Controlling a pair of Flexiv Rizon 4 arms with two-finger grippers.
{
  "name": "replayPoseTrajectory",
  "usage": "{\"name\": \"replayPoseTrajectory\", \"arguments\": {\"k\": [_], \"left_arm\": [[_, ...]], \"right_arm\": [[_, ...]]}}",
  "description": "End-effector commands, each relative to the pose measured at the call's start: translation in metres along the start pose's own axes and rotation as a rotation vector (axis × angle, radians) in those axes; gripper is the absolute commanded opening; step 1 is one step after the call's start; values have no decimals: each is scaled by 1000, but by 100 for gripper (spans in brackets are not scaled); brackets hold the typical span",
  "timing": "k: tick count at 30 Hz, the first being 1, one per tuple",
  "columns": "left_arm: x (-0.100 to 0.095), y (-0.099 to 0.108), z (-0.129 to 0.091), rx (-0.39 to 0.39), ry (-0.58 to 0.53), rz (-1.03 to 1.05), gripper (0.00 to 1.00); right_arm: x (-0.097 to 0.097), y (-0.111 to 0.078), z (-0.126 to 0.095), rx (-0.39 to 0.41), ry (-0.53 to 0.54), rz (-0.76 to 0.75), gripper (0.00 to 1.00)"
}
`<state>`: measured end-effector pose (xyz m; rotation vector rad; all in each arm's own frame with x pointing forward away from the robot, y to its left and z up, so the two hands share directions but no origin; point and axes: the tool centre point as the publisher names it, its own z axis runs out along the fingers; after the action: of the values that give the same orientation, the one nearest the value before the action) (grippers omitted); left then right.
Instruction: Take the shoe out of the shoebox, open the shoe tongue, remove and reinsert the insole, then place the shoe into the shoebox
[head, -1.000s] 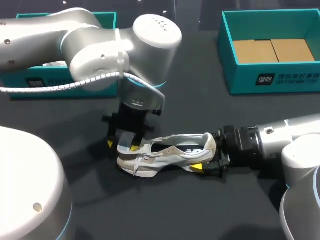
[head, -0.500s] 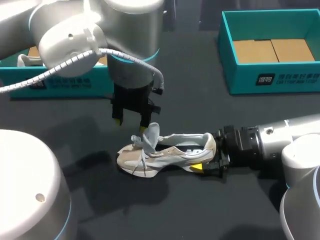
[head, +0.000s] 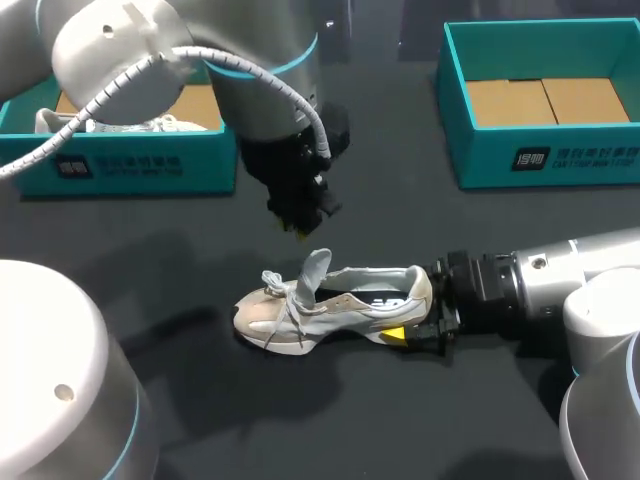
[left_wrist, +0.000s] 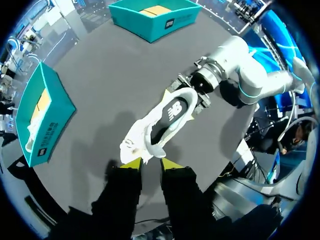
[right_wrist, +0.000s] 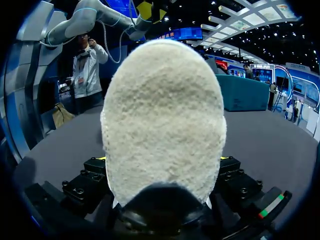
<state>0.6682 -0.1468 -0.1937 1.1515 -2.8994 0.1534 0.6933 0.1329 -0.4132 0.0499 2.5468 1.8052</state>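
A white and grey shoe (head: 335, 305) stands on its sole on the dark table, its tongue (head: 314, 270) standing up. My left gripper (head: 300, 222) hangs above and behind the toe end, clear of the shoe. In the left wrist view its fingers (left_wrist: 151, 163) stand a narrow gap apart with nothing between them, and the shoe (left_wrist: 162, 120) is below. My right gripper (head: 412, 312) is shut on the shoe's heel from the right. The fleecy heel (right_wrist: 162, 115) fills the right wrist view between the right gripper's (right_wrist: 162, 158) fingers.
A teal shoebox (head: 210, 165) at the back left holds another white shoe (head: 120, 125). A second teal shoebox (head: 455, 100) with a cardboard floor stands at the back right. In the left wrist view one box lies beyond the shoe, the other to its left.
My left gripper has let go at the laces, lifted away toward the back, and its fingers have narrowed. The tongue now stands up. The right arm and shoe have stayed put.
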Motion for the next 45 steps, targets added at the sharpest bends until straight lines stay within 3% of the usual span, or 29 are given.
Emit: {"name": "replayPoseTrajectory", "arguments": {"k": [1,13,23,39,41,45], "left_arm": [[13,-11,-9,-18,13,486,0],[13,-11,-9,-18,13,486,0],[27,-29,26,55,10,636,0],[27,-29,26,55,10,636,0],[33,-33,39,69,-26,658,0],[41,-44,60,31,20,686,0]], "right_arm": [[1,1,0,2,-1,0,0],[1,1,0,2,-1,0,0],[1,1,0,2,-1,0,0],[1,1,0,2,-1,0,0],[1,1,0,2,-1,0,0],[1,1,0,2,-1,0,0]]}}
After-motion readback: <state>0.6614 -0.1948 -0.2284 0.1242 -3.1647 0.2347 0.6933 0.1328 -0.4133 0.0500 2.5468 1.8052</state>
